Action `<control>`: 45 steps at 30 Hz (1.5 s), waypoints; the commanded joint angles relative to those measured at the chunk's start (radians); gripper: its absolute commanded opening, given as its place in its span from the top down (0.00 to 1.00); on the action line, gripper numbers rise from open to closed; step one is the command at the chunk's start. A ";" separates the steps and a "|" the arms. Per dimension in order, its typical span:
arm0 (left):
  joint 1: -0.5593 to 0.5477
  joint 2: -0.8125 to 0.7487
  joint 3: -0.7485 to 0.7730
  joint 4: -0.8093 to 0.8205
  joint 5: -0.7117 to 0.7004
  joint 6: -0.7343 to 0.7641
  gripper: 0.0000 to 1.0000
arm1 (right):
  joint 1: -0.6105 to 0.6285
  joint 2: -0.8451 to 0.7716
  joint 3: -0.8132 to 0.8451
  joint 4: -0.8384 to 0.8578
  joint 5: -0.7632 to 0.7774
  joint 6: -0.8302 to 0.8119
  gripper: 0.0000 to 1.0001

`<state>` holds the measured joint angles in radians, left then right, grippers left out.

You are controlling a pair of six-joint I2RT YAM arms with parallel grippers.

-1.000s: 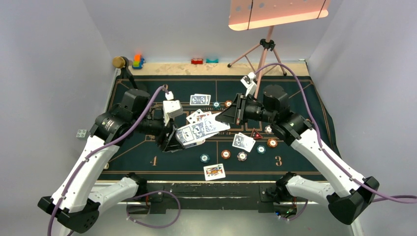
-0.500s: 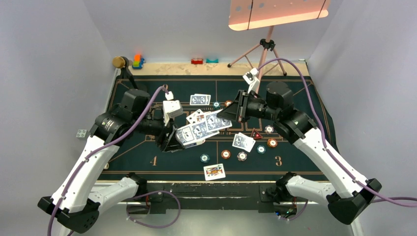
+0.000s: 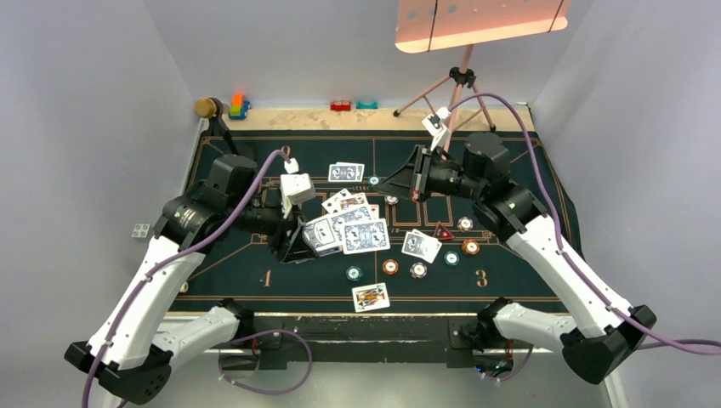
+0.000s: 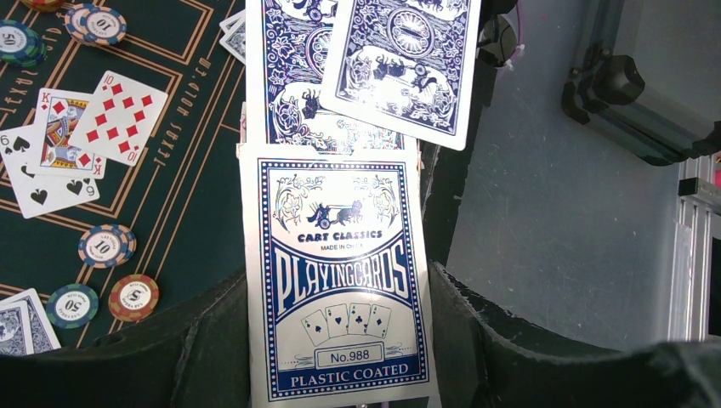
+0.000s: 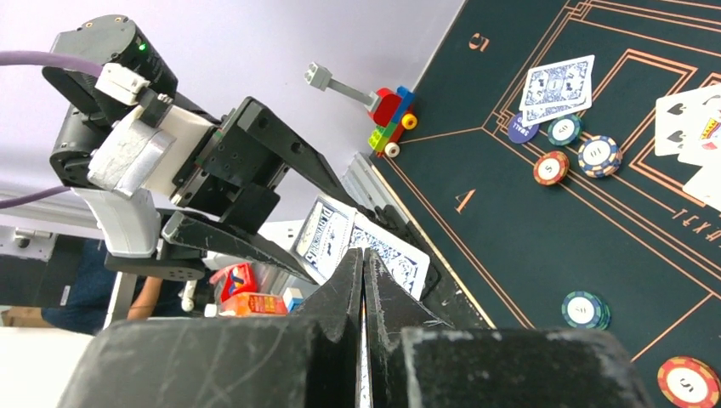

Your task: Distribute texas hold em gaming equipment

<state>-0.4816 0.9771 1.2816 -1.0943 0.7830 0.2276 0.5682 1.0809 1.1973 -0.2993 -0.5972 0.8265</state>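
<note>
Your left gripper (image 3: 297,240) clamps the blue-backed paper card pack (image 4: 337,272), its fan pointing lengthwise toward your right gripper (image 5: 364,276), which is pinched shut with nothing visibly held, near but apart.

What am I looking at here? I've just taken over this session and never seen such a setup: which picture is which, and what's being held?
Two white robot arms stand side by side, each ending in a two-finger gripper. The wide picture looks down from above and behind them; the other two come from a camera on each wrist. A green felt mat carries poker chips, face-down cards and face-up cards. The left gripper clamps a fan of blue-backed cards. The right gripper is shut, with nothing visible between its fingers.
</note>
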 commanded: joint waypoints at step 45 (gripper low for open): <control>0.052 -0.025 -0.041 0.055 0.105 -0.014 1.00 | 0.128 0.023 -0.221 0.195 0.009 0.119 0.03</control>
<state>-0.4366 0.9619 1.1942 -1.0695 0.8745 0.2188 0.6838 1.1240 0.9482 -0.1390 -0.5690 0.9432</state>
